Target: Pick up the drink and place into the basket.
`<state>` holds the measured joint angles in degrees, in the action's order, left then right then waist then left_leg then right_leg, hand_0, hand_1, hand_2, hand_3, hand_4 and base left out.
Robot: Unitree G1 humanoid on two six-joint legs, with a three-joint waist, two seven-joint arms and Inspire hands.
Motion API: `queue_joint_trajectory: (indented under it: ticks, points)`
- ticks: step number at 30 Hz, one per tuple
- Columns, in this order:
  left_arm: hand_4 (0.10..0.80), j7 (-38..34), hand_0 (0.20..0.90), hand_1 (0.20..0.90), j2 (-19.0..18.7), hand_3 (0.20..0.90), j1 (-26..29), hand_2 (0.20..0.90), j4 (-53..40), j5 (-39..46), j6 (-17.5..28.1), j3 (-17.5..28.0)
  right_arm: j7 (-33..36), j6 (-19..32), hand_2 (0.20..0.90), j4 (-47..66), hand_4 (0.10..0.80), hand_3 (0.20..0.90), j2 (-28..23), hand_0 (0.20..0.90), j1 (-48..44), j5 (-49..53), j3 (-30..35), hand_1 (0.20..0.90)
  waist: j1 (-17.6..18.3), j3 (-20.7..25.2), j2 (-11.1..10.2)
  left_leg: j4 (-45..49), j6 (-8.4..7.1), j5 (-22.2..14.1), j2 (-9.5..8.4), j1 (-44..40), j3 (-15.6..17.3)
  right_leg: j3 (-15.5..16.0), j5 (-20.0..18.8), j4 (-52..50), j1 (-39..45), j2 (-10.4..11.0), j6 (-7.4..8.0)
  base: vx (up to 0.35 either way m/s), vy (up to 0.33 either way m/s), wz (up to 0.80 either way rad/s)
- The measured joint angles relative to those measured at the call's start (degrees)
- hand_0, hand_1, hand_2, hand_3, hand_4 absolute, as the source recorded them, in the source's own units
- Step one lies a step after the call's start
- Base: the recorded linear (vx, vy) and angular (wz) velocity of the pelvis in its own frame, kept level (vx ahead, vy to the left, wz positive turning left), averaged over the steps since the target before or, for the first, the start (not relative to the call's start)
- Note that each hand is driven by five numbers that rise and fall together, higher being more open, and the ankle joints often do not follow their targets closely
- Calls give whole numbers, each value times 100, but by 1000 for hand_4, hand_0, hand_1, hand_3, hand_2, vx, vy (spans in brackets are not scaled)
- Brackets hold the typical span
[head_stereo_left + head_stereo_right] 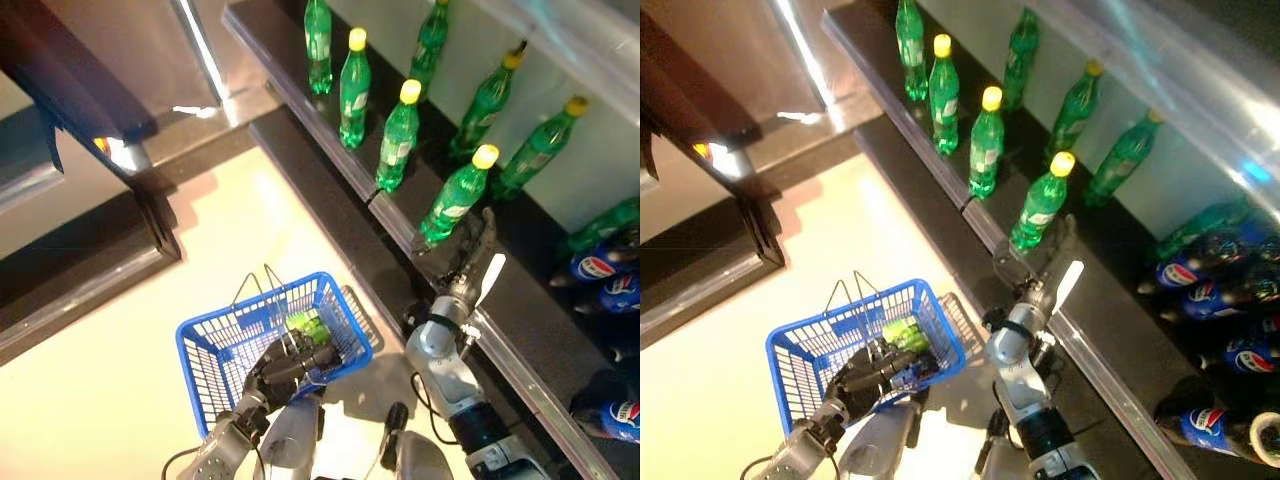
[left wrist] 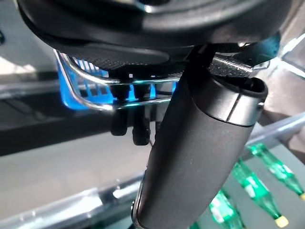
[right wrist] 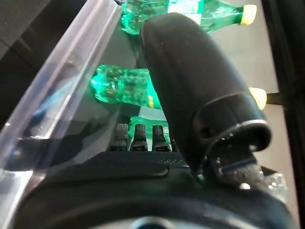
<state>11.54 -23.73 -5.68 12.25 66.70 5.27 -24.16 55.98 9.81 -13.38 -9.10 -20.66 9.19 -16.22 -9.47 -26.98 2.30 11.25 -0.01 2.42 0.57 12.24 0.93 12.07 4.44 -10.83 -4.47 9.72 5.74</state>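
A green bottle with a yellow cap [image 1: 455, 200] stands on the dark shelf [image 1: 325, 135], nearest to my right hand [image 1: 466, 250]. The right hand is open at the bottle's base, fingers reaching along it, black thumb standing away. In the right wrist view the bottle's base [image 3: 121, 88] shows just past the fingertips [image 3: 139, 135]. My left hand [image 1: 288, 364] is shut on the thin wire handles [image 2: 95, 102] of the blue basket [image 1: 212, 338], held up low at the left. A green drink [image 1: 310, 326] lies inside the basket.
More green bottles [image 1: 399, 135] stand in rows along the shelf. Dark bottles with blue labels [image 1: 600, 266] lie at the right end. A metal rail [image 1: 545, 400] edges the shelf front. Dark furniture [image 1: 80, 95] stands at the left over a pale floor [image 1: 90, 400].
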Motion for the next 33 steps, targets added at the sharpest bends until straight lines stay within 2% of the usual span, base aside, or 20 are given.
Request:
queue_joint_trajectory:
  ticks: [7,17,24,33]
  points:
    - [100,-132,300,300,5,200,536,300,282,-1,8,-80,95,21,900,-184,800,900,-12,900,-628,69,33,900,14,-292,-72,-10,-1,85,33,378,9,-16,-77,6,-403,-40,-3,-142,-17,-3]
    - [100,-212,300,300,28,200,941,300,398,0,121,-94,96,186,900,-406,800,900,-210,900,-1032,243,230,900,16,-365,-172,-24,0,86,60,696,15,-30,-112,0,-725,-76,-19,-64,1,-2]
    - [100,-216,300,300,65,200,1070,300,399,0,197,-94,268,467,900,-492,800,900,-239,900,-1218,497,346,900,29,-381,-204,-35,0,86,61,734,36,-60,-112,-1,-791,-76,-19,-42,12,-2]
    - [100,-223,300,300,70,200,1242,300,475,0,311,-103,256,583,900,-656,800,900,-294,900,-1590,745,470,900,30,-391,-229,-33,1,86,70,845,90,-134,-155,5,-933,-85,-16,-5,10,-4]
